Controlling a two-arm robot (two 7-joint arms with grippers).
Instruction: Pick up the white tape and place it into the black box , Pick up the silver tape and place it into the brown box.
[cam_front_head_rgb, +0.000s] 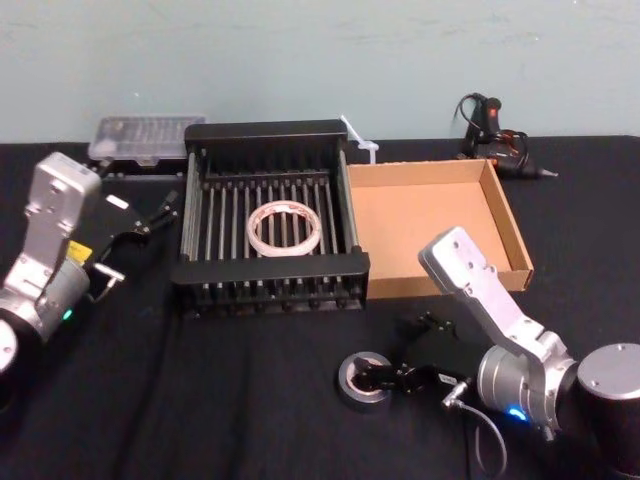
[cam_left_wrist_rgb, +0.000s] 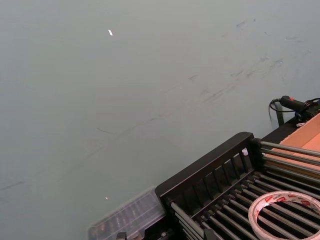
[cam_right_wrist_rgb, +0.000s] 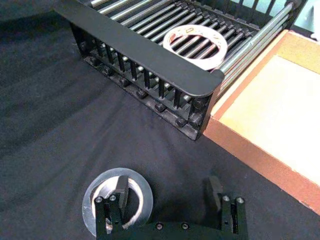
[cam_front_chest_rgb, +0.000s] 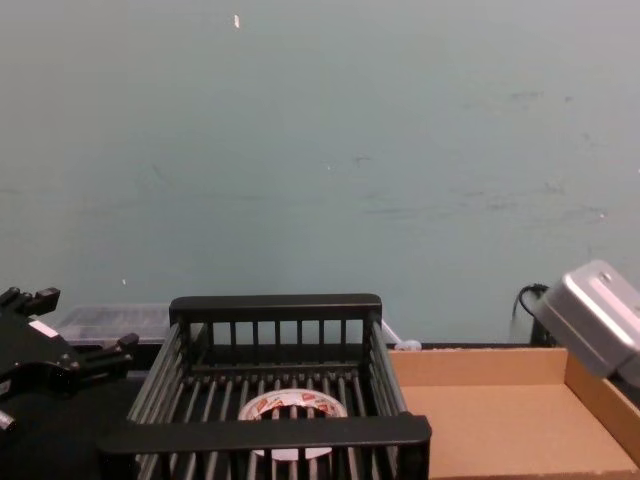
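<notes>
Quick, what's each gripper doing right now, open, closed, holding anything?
Left gripper: open, empty, beside the black box.
Right gripper: open, one finger inside the silver tape, not yet closed on it.

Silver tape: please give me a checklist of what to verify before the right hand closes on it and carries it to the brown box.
1. White tape already lies in the black box: ok.
2. Right hand is open: ok.
3. One finger is inside the core of the silver tape, the other outside the ring: ok.
4. Fingers low enough to grip the roll wall: cannot tell.
5. Brown box floor is bare, ready to receive: ok.
6. Left hand is off to the left of the black box, away from the path: ok.
</notes>
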